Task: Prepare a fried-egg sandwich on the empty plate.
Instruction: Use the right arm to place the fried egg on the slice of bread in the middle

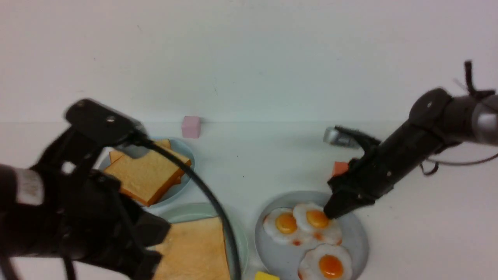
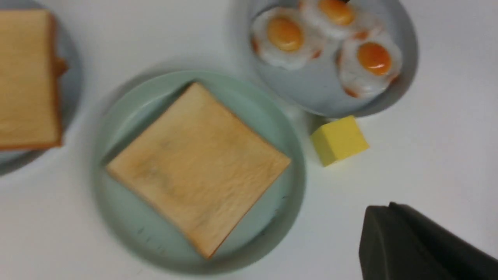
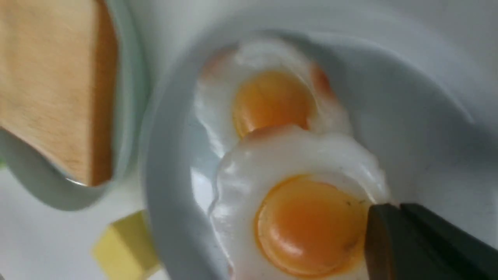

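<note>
The pale mint-green plate (image 1: 202, 212) holds one golden toast slice (image 1: 194, 251) with nothing on top, also seen in the left wrist view (image 2: 198, 167). Three white fried eggs with orange yolks lie on a grey-blue plate (image 1: 356, 233). My right gripper (image 1: 330, 213) is at the rim of the back egg (image 1: 316, 218), its jaws closed on the egg's white edge (image 3: 295, 163); this egg overlaps its neighbour (image 3: 272, 101). My left gripper (image 2: 383, 212) is shut and empty, hovering over bare table beside the mint plate (image 2: 128, 112). No complete sandwich shows.
A light-blue plate (image 1: 186, 151) at the back left carries stacked toast slices (image 1: 146, 175). A yellow cube (image 2: 338, 140) sits between the two front plates. A pink cube (image 1: 190, 126) and an orange cube (image 1: 340, 168) stand farther back. The left arm's cable (image 1: 210, 202) crosses the mint plate.
</note>
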